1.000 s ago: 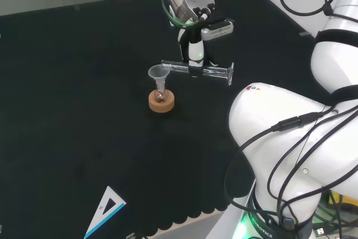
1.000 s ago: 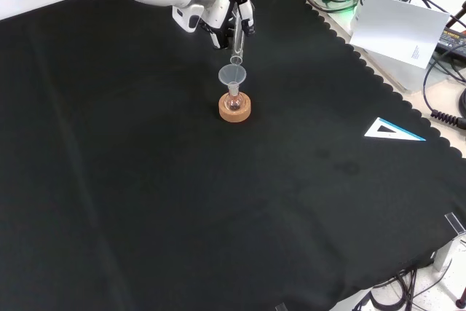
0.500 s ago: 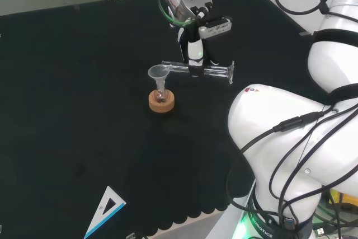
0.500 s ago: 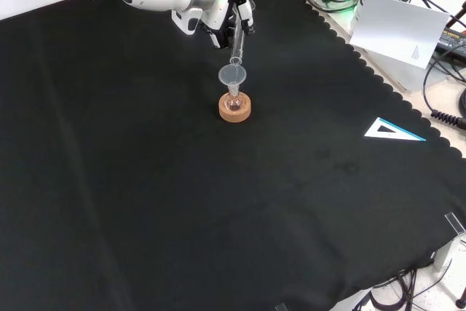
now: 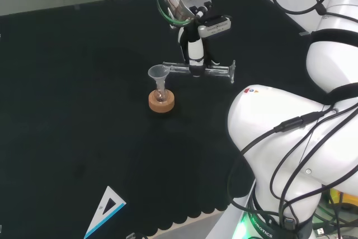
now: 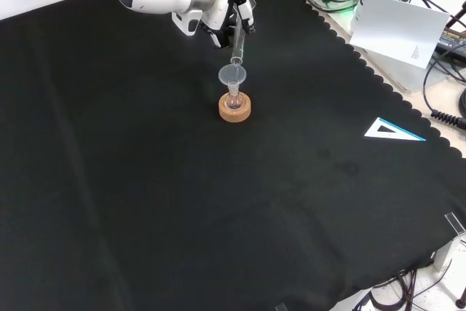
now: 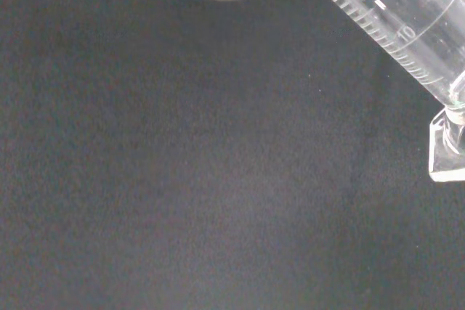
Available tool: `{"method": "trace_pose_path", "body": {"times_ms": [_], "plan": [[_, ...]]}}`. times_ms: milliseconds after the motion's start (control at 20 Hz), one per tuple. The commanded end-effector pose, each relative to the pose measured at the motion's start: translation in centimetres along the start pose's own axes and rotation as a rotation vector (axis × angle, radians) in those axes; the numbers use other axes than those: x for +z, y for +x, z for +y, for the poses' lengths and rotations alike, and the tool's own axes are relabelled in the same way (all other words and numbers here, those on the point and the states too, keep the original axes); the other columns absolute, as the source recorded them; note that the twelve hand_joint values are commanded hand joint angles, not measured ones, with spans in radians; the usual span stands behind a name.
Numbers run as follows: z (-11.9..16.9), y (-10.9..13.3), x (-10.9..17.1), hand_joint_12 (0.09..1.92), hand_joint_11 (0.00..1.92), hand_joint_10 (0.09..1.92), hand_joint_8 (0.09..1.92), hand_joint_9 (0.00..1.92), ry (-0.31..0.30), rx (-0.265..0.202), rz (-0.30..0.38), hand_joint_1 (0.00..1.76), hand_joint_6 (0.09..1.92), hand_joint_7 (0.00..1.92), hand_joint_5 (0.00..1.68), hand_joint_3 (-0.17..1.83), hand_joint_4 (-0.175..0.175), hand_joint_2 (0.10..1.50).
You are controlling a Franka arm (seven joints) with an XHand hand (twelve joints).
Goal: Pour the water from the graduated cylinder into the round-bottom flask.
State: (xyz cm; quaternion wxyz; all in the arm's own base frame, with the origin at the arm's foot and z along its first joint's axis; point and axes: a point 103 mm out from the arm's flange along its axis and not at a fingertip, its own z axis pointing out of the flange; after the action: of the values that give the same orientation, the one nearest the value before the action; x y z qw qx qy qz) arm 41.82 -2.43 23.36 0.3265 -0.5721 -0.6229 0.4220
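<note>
Head view: your hand (image 5: 194,54) grips the graduated cylinder (image 5: 215,71) near-level; tip gently, keeping its mouth over the funnel (image 5: 158,74).

The hand (image 5: 194,54) holds the graduated cylinder (image 5: 198,70) level, mouth over the funnel (image 5: 158,74).

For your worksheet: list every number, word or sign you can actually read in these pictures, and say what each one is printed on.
"10": beside the scale marks on the graduated cylinder, in the wrist view.
Other marks on that scale: too blurred to read.
Print on the white sheet at the bench's edge, front view: too small to read.
</note>
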Motion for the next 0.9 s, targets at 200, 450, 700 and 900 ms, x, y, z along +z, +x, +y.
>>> {"method": "trace_pose_path", "body": {"times_ms": [200,450,700,900], "plan": [[-0.1,0.3,-0.21,0.72,1.3,0.09,0.22,1.55,0.016,0.013,-0.018,1.15,1.01,1.42,0.98,0.0,-0.142,1.12],[-0.38,0.5,-0.4,0.71,1.31,0.09,0.22,1.55,0.021,0.018,-0.027,1.15,1.01,1.42,0.98,0.0,-0.142,1.12],[-0.48,0.47,-0.47,0.71,1.31,0.09,0.22,1.55,0.023,0.026,-0.034,1.15,1.01,1.43,0.98,0.0,-0.143,1.12],[-0.55,0.5,-0.5,0.71,1.31,0.09,0.21,1.55,0.024,0.027,-0.036,1.15,1.01,1.43,0.98,0.0,-0.144,1.12]]}}
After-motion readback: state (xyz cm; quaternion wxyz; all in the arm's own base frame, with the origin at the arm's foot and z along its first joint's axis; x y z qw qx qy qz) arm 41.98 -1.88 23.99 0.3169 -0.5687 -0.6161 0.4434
